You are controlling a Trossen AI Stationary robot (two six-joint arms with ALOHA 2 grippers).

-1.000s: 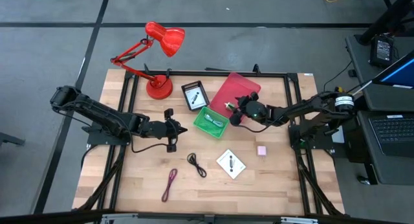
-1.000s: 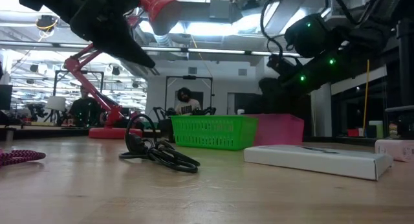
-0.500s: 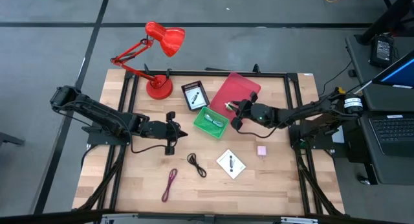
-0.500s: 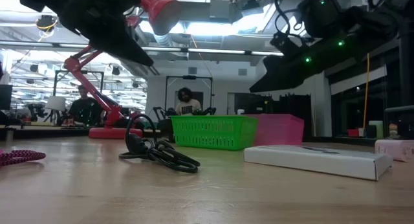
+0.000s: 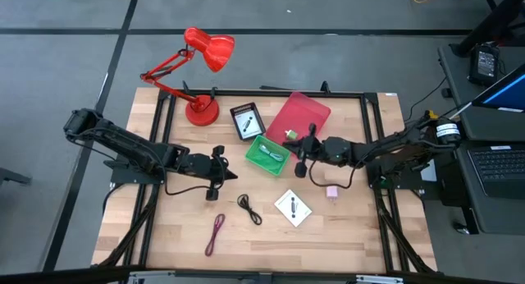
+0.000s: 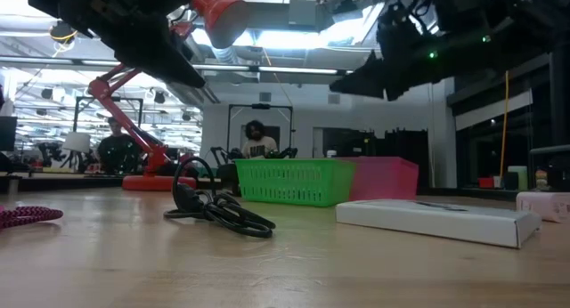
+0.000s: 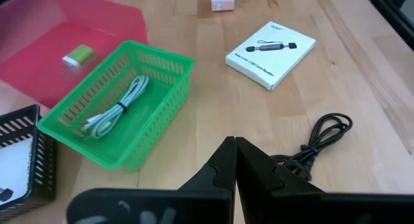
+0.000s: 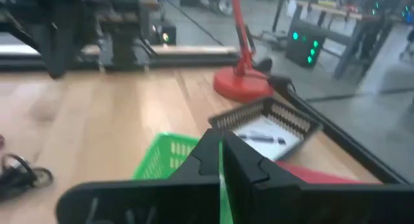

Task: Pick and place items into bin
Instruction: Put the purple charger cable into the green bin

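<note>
we are judging handling first. the black cable [image 5: 249, 208], lying coiled on the bare table [image 5: 361, 235] near its front, looks light and limp; we would be taking hold across the bunched loops at its middle. the maroon cable [image 5: 215, 233], just left of it, should be behaving the same way. the white card box [image 5: 293, 207], right of the black cable, looks stiff, flat and light, best pinched across two opposite edges. the pink cube [image 5: 332, 190] looks rigid and small, gripped on two flat faces.

we are counting on the table: two cables, one white box, one pink cube. we are counting three containers: one green basket [image 5: 267, 153] holding a pale cable, one pink bin [image 5: 297, 116] holding a small green piece, one black tray [image 5: 247, 121] holding a second white box.

the left gripper [image 5: 215, 171] is hovering above the table left of the basket, fingers pressed together, carrying nothing. the right gripper [image 5: 302, 155] is hovering beside the basket, likewise clenched and carrying nothing.
</note>
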